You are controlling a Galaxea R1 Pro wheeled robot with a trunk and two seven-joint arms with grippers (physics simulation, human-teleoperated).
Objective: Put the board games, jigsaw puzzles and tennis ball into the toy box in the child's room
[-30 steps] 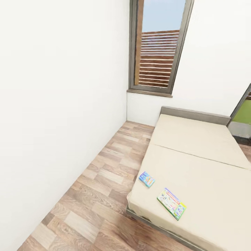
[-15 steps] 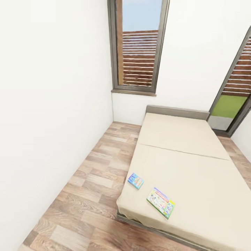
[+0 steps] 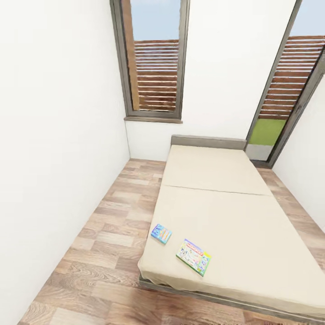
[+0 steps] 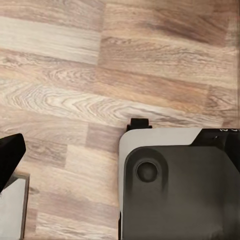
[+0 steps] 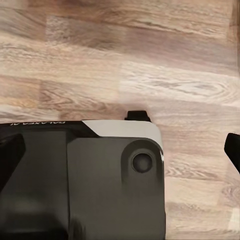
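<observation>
Two board games lie flat near the front left corner of the bed (image 3: 234, 212): a small blue one (image 3: 161, 234) by the mattress edge and a larger green-edged one (image 3: 193, 257) with a pale busy cover just to its right. Both arms hang low over the wood floor. The left wrist view has a black fingertip (image 4: 10, 152) at one side, and the right wrist view has a black fingertip (image 5: 233, 149) at its edge; the fingers stand wide apart with nothing between them. The table, toy box, jigsaw puzzles and tennis ball are out of view.
A white wall runs along the left, with a strip of plank floor (image 3: 108, 234) between it and the bed. Two tall dark-framed windows (image 3: 155, 58) (image 3: 289, 85) stand behind the headboard (image 3: 207, 141). My grey base (image 4: 175, 190) (image 5: 100, 185) sits under both wrists.
The whole picture has slid left, so the camera has turned right. The second window and the bed's right side have come into view. The games have not moved on the mattress.
</observation>
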